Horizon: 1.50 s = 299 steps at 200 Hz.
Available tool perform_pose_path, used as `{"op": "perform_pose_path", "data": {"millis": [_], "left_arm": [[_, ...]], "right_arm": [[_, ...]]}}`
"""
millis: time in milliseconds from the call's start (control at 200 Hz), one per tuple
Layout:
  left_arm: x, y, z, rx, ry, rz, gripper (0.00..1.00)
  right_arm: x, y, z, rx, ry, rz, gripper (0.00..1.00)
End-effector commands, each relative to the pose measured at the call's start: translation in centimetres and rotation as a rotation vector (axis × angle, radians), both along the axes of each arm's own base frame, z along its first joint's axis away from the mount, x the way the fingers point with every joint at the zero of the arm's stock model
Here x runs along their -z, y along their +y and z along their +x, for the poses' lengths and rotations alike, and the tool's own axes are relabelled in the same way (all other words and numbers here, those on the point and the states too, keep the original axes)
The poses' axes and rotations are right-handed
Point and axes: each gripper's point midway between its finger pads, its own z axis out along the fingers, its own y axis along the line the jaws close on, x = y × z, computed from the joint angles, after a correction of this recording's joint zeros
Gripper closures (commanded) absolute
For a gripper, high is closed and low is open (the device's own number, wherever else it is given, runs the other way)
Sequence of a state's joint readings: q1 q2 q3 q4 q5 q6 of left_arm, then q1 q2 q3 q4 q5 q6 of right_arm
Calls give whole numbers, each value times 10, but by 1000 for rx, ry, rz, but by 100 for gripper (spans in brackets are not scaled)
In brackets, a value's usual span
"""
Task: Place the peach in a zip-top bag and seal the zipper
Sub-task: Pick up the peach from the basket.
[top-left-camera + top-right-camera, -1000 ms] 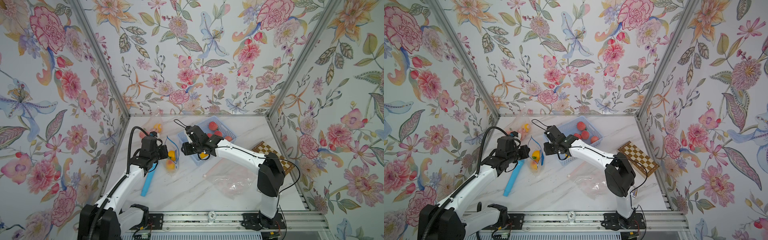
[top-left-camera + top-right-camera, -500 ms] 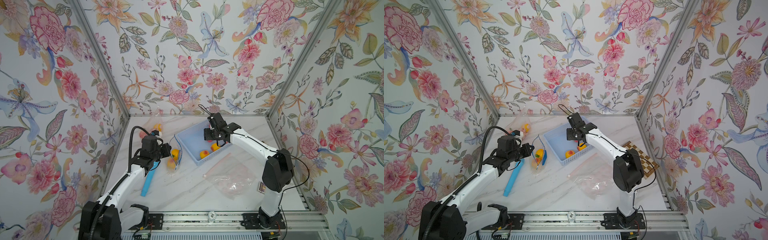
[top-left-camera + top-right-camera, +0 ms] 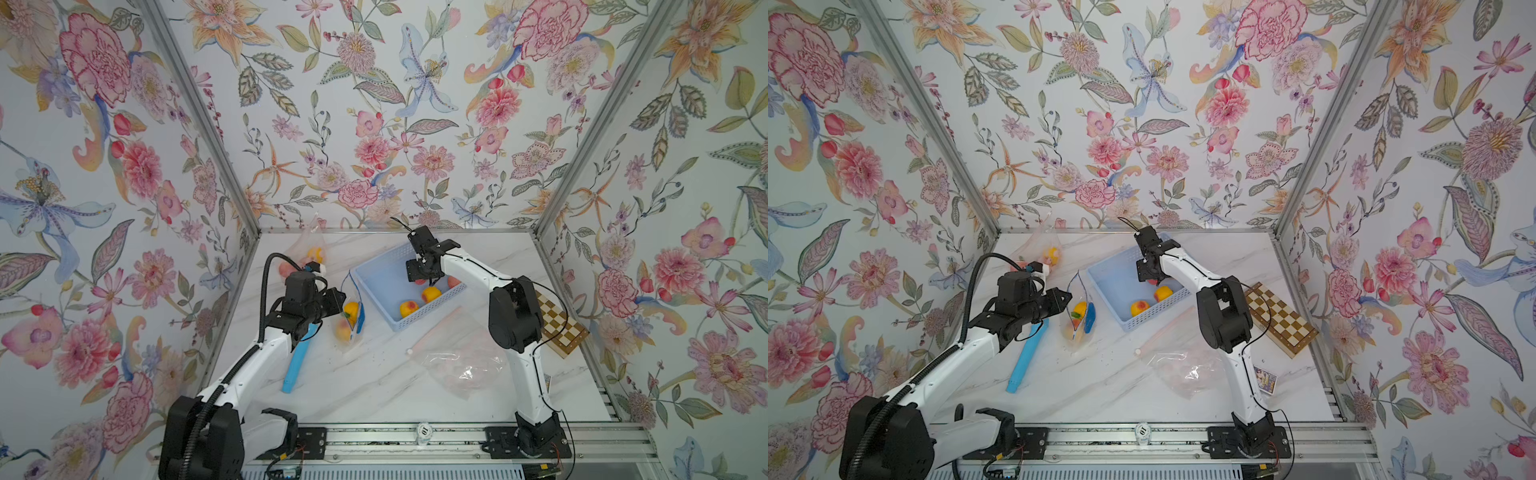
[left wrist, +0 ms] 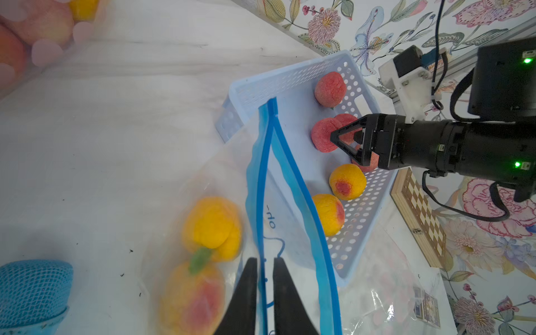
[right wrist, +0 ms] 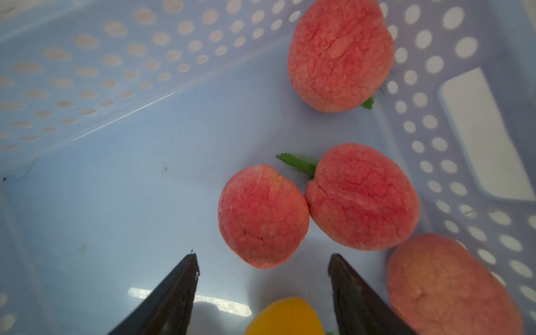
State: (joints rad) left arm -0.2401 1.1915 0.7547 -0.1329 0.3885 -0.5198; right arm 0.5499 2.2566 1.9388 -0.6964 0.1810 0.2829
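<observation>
You've yet to grab the peach (image 5: 262,216), mid-frame in the basket (image 5: 87,58) under the wide-open right gripper (image 5: 263,256), and the bag (image 4: 278,208), lower centre, stands unsealed, its zipper edge inside the narrowly parted left gripper (image 4: 265,269).

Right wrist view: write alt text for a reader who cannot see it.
Two black fingers stand open over a pale blue perforated basket, aimed at a pink-red peach that touches a second peach. A third peach sits by the holed wall, a fourth peach beside one finger, and a yellow fruit shows between the fingers.
</observation>
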Motion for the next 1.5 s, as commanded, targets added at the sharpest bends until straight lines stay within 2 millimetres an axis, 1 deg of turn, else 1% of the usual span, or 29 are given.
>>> {"op": "perform_pose_path", "data": {"millis": [0,60,270,420,530,726,826,906,961,1046,1166,1271,1341,1446,1491], "left_arm": [[8,7,-1,-18,25,28,75],[9,8,-2,-20,27,35,72],[11,16,-11,-32,51,80,67],[11,26,-19,-55,53,121,66],[11,27,-20,-60,48,121,65],[15,20,-18,-45,50,90,72],[16,19,-17,-37,54,85,75],[16,19,-18,-36,53,84,82],[15,19,-18,-37,52,81,87],[13,19,-18,-37,46,81,92],[9,19,-18,-43,37,78,94],[6,20,-17,-51,22,76,94],[6,20,-16,-54,20,75,94],[6,19,-14,-53,20,68,94],[6,19,-13,-52,20,65,94]], "right_arm": [[0,2,2,-31,9,-34,26],[5,3,4,-34,16,-38,26],[16,7,8,-42,27,-47,25],[18,9,11,-44,28,-44,25],[23,10,13,-46,30,-48,25],[36,12,16,-47,53,-59,25],[39,11,16,-45,59,-68,28],[39,12,14,-47,60,-70,32],[35,13,14,-51,54,-69,36],[27,14,13,-55,40,-70,43],[10,20,11,-67,11,-61,49],[-13,32,5,-89,-23,-36,51],[-34,45,-2,-114,-56,-11,52],[-70,68,-17,-160,-106,40,53],[-84,81,-26,-187,-124,68,53]]}}
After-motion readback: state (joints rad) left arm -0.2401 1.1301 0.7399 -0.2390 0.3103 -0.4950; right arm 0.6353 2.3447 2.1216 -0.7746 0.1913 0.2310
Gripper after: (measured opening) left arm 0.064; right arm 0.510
